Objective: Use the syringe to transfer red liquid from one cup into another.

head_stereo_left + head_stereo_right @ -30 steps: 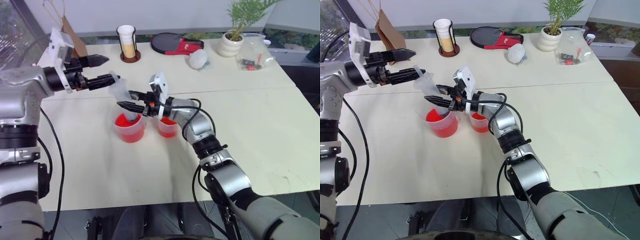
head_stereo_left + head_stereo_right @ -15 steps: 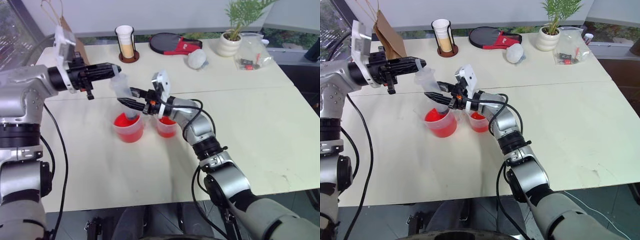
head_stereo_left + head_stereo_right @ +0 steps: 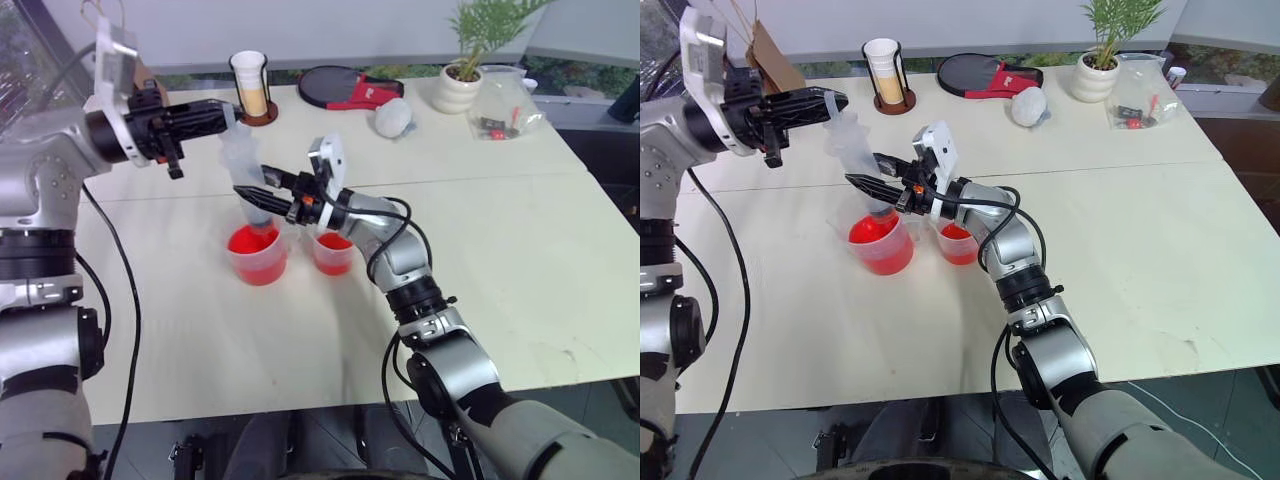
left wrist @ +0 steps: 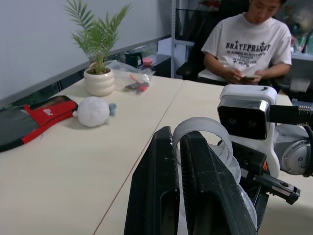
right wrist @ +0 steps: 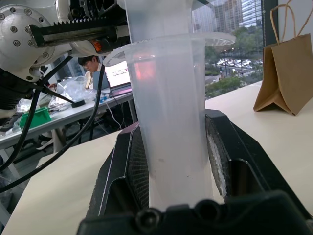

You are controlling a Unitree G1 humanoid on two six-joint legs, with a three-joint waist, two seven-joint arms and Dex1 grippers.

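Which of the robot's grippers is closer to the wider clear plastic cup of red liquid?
The right gripper: it clamps the clear plastic syringe barrel just above the wider clear plastic cup. The left gripper is higher, shut on the plunger's top.

Bright, even daylight; soft shadows

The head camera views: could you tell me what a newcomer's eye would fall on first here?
Most striking are the two cups of red liquid mid-table, the larger cup to the left of the smaller cup. Above the larger one, both arms meet on the clear syringe: the right end effector clamps its barrel while the left end effector grips its plunger top. A potted plant stands at the far edge.
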